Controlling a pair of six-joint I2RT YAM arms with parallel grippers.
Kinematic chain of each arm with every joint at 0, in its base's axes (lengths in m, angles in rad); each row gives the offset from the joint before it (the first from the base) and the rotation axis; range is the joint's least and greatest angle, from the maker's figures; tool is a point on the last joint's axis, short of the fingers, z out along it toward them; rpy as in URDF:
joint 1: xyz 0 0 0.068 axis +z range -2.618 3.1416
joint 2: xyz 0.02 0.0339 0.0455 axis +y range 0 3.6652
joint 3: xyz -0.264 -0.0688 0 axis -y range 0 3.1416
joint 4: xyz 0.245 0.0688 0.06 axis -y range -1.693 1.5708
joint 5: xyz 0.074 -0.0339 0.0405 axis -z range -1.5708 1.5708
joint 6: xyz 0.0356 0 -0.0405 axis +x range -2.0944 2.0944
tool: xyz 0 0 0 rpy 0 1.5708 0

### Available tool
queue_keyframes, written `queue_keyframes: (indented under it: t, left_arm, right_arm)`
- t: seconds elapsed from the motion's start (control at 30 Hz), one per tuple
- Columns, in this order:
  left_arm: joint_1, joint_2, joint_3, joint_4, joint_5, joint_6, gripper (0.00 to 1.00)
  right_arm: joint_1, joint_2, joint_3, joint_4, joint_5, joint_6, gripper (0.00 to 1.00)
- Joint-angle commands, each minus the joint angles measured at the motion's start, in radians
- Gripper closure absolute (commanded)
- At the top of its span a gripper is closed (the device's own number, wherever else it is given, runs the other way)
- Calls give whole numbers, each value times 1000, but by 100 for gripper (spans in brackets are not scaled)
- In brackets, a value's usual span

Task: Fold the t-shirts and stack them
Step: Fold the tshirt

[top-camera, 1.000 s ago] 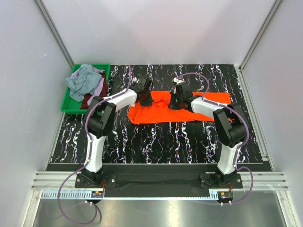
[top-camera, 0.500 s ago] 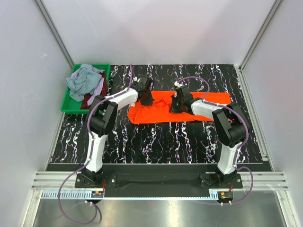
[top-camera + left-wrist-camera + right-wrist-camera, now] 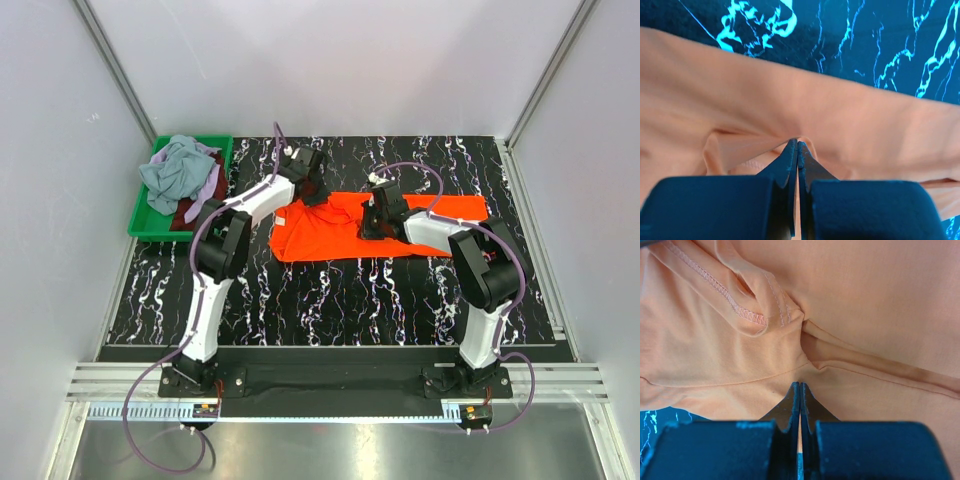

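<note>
Orange-red shirt [image 3: 340, 232]: lying spread across the middle of the bench [image 3: 330, 300].
Left pincer [image 3: 797, 142]: pressed together, just over a ridge of its cloth.
Right pincer [image 3: 799, 385]: pressed together, just over cloth beside a stitched hem.
Step in hand: you are apparently beginning a fold; be moving the left pincer level, the right one still.
Hard to make out: how many layers lie under each pincer.
Other shirts [image 3: 178, 170]: lying heaped in the green bin [image 3: 138, 225].
</note>
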Motion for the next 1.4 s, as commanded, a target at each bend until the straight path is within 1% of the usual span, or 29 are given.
queue_keyframes:
  t: [0.0,0.2,0.27,0.3,0.37,0.47,0.53,0.6,0.7,0.83,1.0,1.2,1.37]
  left_arm:
    - [27,26,71,20,16,-19,100]
    - [63,-1,137,6,27,-1,99]
    - [74,-20,128,-18,24,22,98]
    - [74,-53,113,-23,0,34,98]
    - [69,-98,21,-5,-19,66,97]
    - [54,-206,-126,8,-46,77,97]
    - [35,-230,-221,27,-69,67,97]
    - [28,-233,-254,46,-62,56,99]
    - [21,-196,-238,44,-30,39,100]
    - [8,-172,-237,86,-10,22,100]
    - [8,-124,-191,35,-34,5,100]
    - [5,-93,-169,20,-48,-5,100]
    - [0,-72,-157,67,-40,-12,100]
  right_arm:
    - [3,-62,-6,28,29,-4,100]
    - [3,-70,-2,23,26,0,100]
    - [3,-68,-2,23,20,2,100]
    - [3,-70,0,23,18,2,100]
    - [3,-67,6,23,14,6,100]
    - [5,-65,14,21,12,6,100]
    - [4,-70,18,18,14,8,100]
    - [3,-73,18,18,14,6,100]
    - [3,-79,21,14,12,9,100]
    - [3,-76,23,14,13,0,100]
    - [3,-76,23,15,14,-1,100]
    - [3,-80,21,18,17,-6,100]
    - [3,-83,12,26,17,-6,100]
